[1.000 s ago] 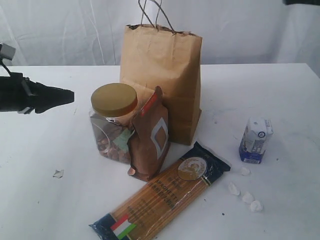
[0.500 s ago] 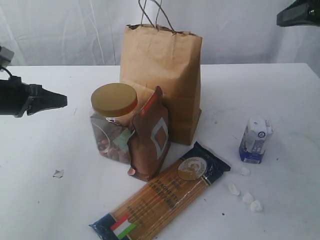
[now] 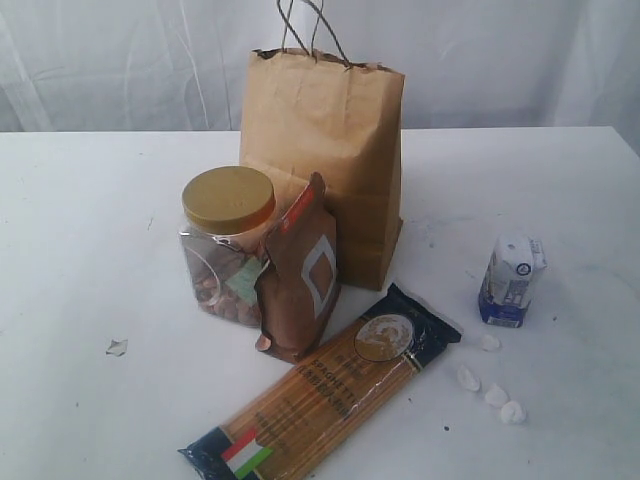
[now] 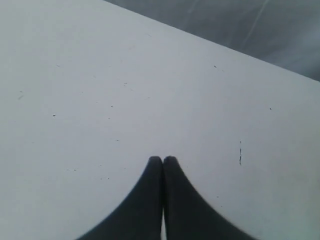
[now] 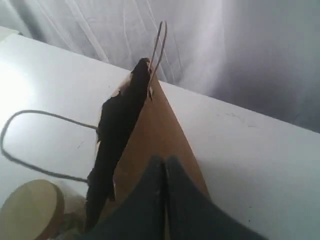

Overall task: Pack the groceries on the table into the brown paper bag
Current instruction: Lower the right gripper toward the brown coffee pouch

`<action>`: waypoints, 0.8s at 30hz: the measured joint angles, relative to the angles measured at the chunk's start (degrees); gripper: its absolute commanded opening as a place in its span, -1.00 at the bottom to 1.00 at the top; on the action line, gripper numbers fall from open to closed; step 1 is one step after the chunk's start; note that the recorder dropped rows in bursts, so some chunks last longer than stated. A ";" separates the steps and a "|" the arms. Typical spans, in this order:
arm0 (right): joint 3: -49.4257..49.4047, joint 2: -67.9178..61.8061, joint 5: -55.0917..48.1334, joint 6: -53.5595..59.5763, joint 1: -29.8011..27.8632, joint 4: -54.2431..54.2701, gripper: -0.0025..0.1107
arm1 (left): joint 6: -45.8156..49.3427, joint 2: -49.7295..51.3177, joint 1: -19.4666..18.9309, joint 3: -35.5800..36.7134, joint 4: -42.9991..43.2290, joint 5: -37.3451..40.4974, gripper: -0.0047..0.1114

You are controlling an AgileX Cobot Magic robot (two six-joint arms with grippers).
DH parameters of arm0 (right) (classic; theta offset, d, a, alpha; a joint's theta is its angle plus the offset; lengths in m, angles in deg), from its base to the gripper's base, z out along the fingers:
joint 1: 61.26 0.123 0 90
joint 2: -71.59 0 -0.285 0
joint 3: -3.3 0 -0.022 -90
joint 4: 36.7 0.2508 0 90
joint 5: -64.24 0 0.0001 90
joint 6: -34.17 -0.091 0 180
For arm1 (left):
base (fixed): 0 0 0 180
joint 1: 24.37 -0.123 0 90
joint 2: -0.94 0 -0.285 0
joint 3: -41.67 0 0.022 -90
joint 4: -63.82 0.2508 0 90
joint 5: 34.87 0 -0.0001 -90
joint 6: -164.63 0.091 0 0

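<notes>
Brown paper bag (image 3: pixel 320 180) stands upright; left hand (image 4: pixel 162 159) and right hand (image 5: pixel 162 160) closed, empty.

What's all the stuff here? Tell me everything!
bag: one, brown, back of the table
jar: one, clear with gold lid, in front of the bag
pouch: one, brown, beside the jar
spaghetti pack: one, yellow with dark ends, lying in front
carton: one, white-blue, standing on the right
lumps: four, white, near the carton
scrap: one, white, left of the jar
left gripper: one, black, shut, over bare table
right gripper: one, black, shut, near the bag's top
</notes>
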 measured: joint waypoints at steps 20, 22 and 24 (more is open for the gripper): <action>1.86 -0.29 -10.16 -7.92 2.03 -10.24 -0.48 | 21.27 -1.56 0.00 5.41 -10.37 -10.52 -0.92; 1.86 1.69 -10.16 -9.29 2.24 -10.79 -0.60 | 23.70 -0.23 0.00 5.41 -11.33 -12.83 -0.92; 1.86 3.41 -10.24 -11.29 2.62 -12.99 -0.71 | 25.74 0.98 0.00 5.41 -11.55 -14.43 -0.92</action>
